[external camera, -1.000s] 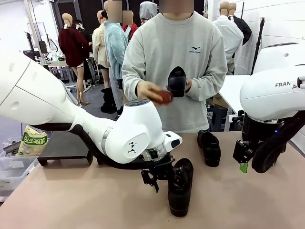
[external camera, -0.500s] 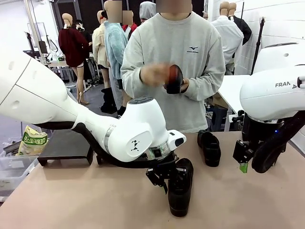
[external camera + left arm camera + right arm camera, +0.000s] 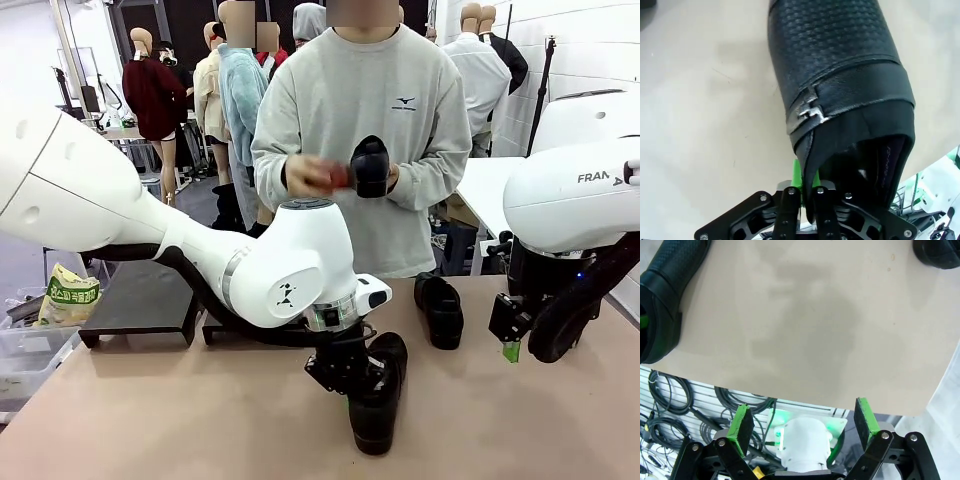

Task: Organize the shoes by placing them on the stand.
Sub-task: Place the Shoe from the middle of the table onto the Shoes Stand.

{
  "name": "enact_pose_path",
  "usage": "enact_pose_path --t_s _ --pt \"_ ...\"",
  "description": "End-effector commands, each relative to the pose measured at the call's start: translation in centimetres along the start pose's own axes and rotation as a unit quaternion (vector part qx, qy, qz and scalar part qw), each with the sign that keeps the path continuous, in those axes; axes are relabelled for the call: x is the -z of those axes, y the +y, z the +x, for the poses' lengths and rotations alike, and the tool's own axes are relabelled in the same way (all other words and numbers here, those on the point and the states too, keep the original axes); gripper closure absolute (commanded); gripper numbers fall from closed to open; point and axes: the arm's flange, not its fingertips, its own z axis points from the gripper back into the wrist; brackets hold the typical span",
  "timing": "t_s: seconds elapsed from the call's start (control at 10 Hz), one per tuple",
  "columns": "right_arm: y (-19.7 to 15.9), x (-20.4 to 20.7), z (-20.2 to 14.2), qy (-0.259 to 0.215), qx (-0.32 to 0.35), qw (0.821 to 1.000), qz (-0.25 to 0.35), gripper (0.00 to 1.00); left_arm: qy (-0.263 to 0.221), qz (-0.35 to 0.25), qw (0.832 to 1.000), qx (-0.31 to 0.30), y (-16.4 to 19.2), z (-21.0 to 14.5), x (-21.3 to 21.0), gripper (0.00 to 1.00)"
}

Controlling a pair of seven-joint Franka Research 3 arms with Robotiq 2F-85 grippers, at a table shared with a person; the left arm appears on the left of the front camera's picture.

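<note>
Stand (image 3: 140,300) partly hidden behind left arm (image 3: 200,250), person's hand (image 3: 303,176) motion-blurred, shoe (image 3: 835,75) toe cut off by top edge, second shoe (image 3: 939,252) clipped at corner.

a: table (image 3: 120,430), near left: bare, an open run in front of the left arm (image 3: 200,255).
b: that arm lies low across the middle and screens the black stand (image 3: 140,300).
a: centre lane blocked: near shoe (image 3: 378,410), left gripper (image 3: 805,176) pinched on its collar.
b: second shoe (image 3: 440,310) behind it to the right, apart; bare strip between.
a: right gripper (image 3: 510,340) hangs spread near the right edge; clear table up to the second shoe.
b: far edge: person's hands (image 3: 300,178) with a third shoe (image 3: 371,165), held above the table.
</note>
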Motion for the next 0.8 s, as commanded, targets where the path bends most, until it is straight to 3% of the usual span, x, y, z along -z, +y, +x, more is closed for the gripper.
enact_pose_path --t_s 0.0,0.2,0.4,0.7 --pt "0.2 -0.1 -0.2 0.004 0.009 1.0 0.004 0.0 -0.003 0.016 1.0 -0.008 -1.0 0.3 -0.2 1.0" --pt "0.2 -0.1 -0.2 0.004 0.009 1.0 0.004 0.0 -0.004 0.015 1.0 0.001 -0.9 -0.2 -1.0 1.0" --pt "0.2 -0.1 -0.2 0.004 0.009 1.0 0.004 0.0 -0.015 -0.007 1.0 0.005 0.0 -2.3 -5.4 1.0" --pt "0.2 -0.1 -0.2 0.004 0.009 1.0 0.004 0.0 -0.117 0.003 0.991 -0.071 6.8 -7.4 -14.6 1.0"
